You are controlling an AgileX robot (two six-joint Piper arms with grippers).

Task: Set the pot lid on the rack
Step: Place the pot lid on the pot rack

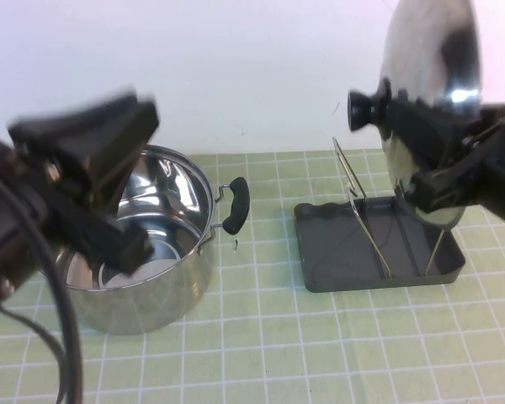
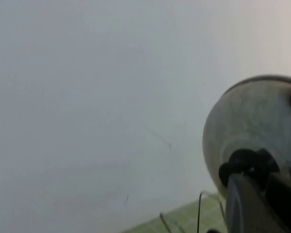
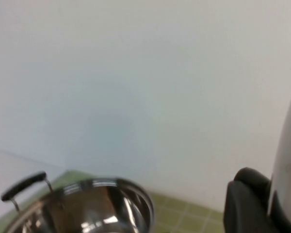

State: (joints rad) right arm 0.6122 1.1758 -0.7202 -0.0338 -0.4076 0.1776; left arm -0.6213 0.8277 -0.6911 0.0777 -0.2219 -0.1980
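While the pot lid hung on edge above the rack, the right gripper had it by the black knob, fingers pinched on the stem just behind the knob head. The lid stood nearly vertical, its domed face turned toward the pot and its lower rim close over the far wire loops of the rack, though whether it touched them could not be told. By its look the lid was stiff polished steel, probably of moderate weight and slick on its face, so the knob seemed the only sound place to grip; held there on edge, the disc would likely tend to swing or turn about the knob if the pinch slackened. The rim looked thin enough to slide between two loops, yet the smooth metal on wire might skate sideways before it settled. The left gripper hovered over the pot, well apart from the rack; whether its fingers were spread or closed could not be told.
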